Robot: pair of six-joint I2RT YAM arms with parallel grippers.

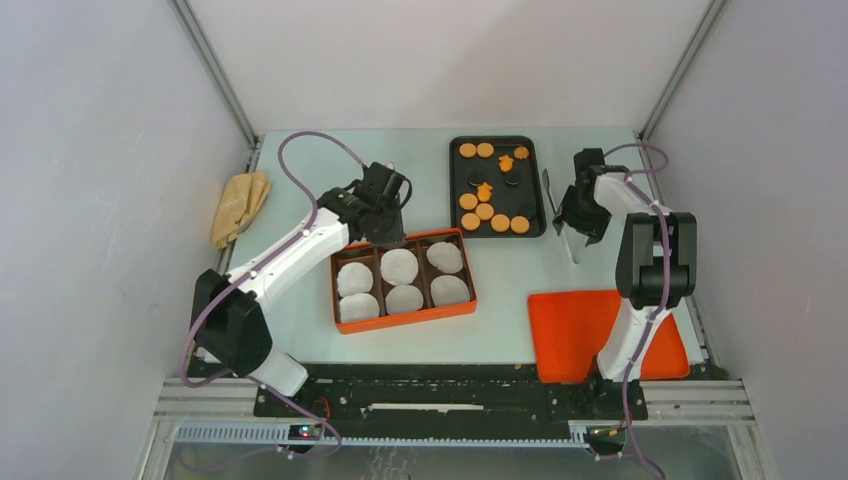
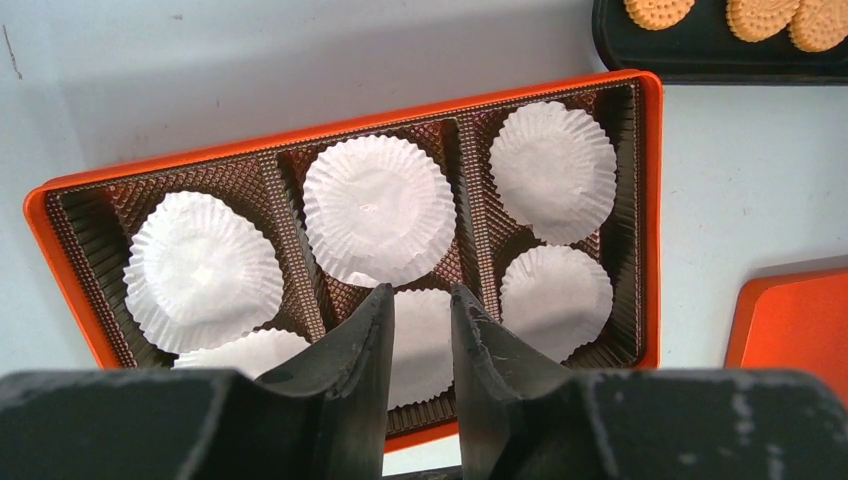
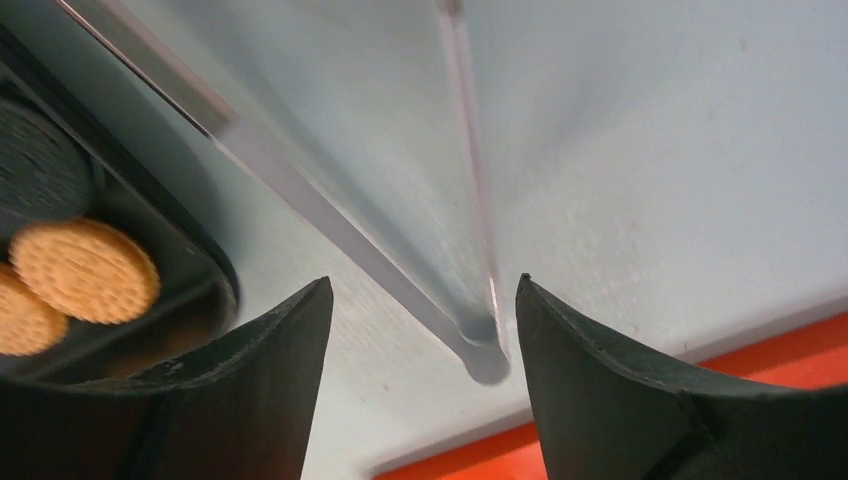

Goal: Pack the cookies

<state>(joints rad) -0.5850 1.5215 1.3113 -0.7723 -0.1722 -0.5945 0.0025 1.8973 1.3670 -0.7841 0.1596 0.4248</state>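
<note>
Several orange and a few black cookies [image 1: 485,211] lie on a black tray [image 1: 537,190] at the back of the table. An orange box [image 1: 405,320] in front of it holds six white paper liners [image 1: 399,266] and no cookies. My left gripper [image 1: 393,222] hovers over the box's far edge; in the left wrist view it [image 2: 421,290] is narrowly open and empty above the liners [image 2: 378,208]. My right gripper [image 1: 577,230] is wide open over metal tongs [image 3: 470,200] lying on the table right of the tray. Cookies [image 3: 85,270] show at that view's left.
An orange lid [image 1: 570,330] lies flat at the front right, near the right arm's base. A tan cloth [image 1: 240,205] sits at the far left edge. The tongs [image 1: 549,195] lie between the tray and the right arm. Walls enclose the table on three sides.
</note>
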